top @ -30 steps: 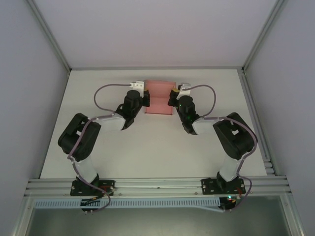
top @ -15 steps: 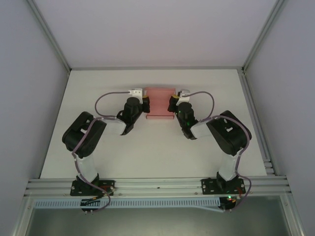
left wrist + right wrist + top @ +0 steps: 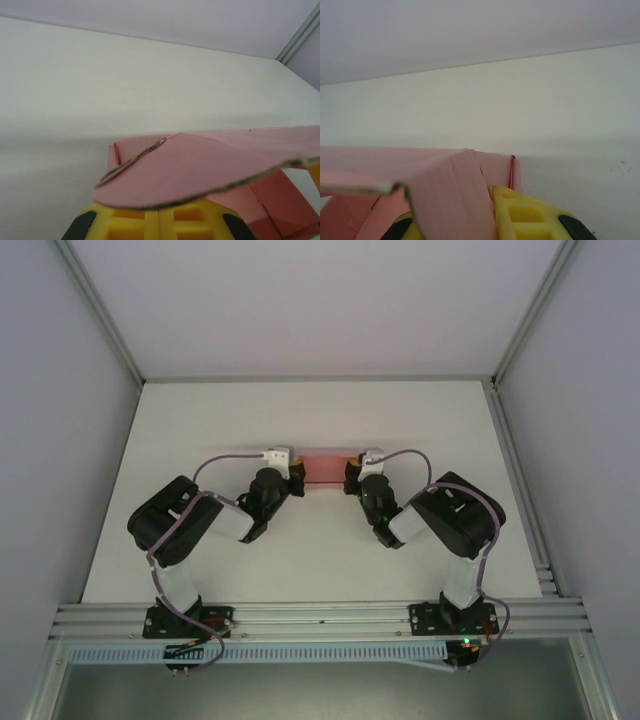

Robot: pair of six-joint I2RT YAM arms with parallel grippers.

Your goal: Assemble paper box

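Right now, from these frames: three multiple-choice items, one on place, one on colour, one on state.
1. Where is the paper box?
A. Between the left claw and right claw
B. At the table's far left corner
C. Beside the right arm's base

2. What colour is its card?
A. Blue
B. Pink
C. Green

3. What is the left claw's state?
A. Wide open, holding nothing
B. Shut on the paper box
C. Shut on a cable

Answers:
1 A: in the top view the box spans the gap between both claws.
2 B: the card reads pink in every view.
3 B: the left wrist view shows the card's edge at its yellow fingers.
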